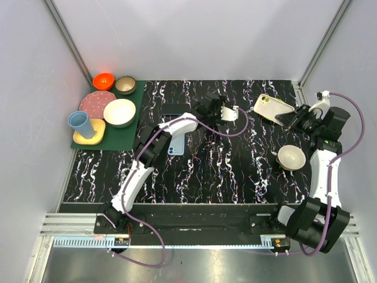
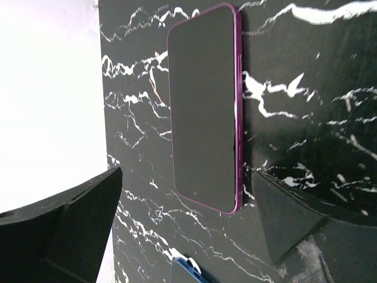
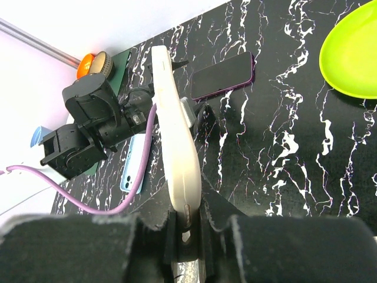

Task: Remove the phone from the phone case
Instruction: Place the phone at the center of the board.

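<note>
- The phone [image 2: 203, 109], dark-screened with a purple rim, lies flat and face up on the black marbled surface [image 1: 235, 171]. It sits right under the left gripper [image 2: 188, 200], and in the left wrist view it shows between the two fingers without touching either.
- The left gripper is spread wide and holds nothing.
- The phone case [image 1: 272, 108], cream-coloured, is off the surface, pinched at one end by the right gripper [image 1: 291, 119]. The rest of the case sticks out toward the left gripper.
- In the right wrist view the case appears edge-on, clamped between the pressed-together fingers. The purple phone lies on the surface beyond the case's far end, well apart from it.
- A second, light blue phone [image 1: 177, 145] lies on the surface behind the left gripper, partly under that arm's forearm.
- A beige bowl [image 1: 291, 156] stands on the surface just on the near side of the right gripper, beside that arm.
- Well off to the left of the left gripper, a green mat [image 1: 132, 118] carries a blue cup [image 1: 79, 124], plates and bowls.
</note>
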Tool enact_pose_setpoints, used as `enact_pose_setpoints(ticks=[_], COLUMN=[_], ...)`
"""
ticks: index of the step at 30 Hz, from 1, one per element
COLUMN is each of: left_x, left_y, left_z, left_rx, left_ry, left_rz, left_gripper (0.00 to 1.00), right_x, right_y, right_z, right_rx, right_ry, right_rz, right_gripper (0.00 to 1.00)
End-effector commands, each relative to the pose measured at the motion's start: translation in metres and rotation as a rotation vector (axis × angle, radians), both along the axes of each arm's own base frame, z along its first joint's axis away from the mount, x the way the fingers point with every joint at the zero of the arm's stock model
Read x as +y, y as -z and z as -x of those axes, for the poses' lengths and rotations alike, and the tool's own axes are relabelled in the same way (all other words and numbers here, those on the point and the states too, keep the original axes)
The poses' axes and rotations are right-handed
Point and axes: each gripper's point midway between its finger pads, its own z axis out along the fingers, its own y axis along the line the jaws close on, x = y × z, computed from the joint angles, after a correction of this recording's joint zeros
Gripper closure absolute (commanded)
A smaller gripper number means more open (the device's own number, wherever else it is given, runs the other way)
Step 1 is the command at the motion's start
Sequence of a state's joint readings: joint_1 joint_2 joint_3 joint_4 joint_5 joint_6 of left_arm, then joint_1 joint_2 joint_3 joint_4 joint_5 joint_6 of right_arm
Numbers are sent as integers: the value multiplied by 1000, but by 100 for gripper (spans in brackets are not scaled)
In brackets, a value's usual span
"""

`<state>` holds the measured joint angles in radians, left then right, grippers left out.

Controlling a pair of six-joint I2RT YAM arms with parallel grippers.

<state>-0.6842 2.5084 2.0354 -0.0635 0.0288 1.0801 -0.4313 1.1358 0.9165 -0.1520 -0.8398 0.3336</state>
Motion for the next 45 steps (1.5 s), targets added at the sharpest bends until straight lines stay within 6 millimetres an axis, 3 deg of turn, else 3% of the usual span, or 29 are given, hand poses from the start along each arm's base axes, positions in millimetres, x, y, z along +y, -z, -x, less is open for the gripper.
enact_pose_setpoints(ticks=[1,12,18,31,40,45], left_x=[9,14,13,20,24,25], left_y=[-33,-27,-20,8,4,6], left_z=[-13,-24,-20,-18,-38,-37], left_rx=[-66,-85,-50,-25,-109,-102], left_ry=[-54,-94,-81,-86,-152,-153], left_rz=[6,8,11,-69,-70,-67], left_gripper=[1,1,1,1,1,1], right_x=[4,4,3,3,3,3], right_y=[-19,-17,-17,-17,-16,-16], right_z=[4,3,3,1,2,1], right_rx=[-73,-70,-73,-71,-71,-69], right_ry=[-26,-28,-26,-26,-27,-27], right_rz=[14,9,12,12,12,10], right_gripper=[100,100,100,100,100,100])
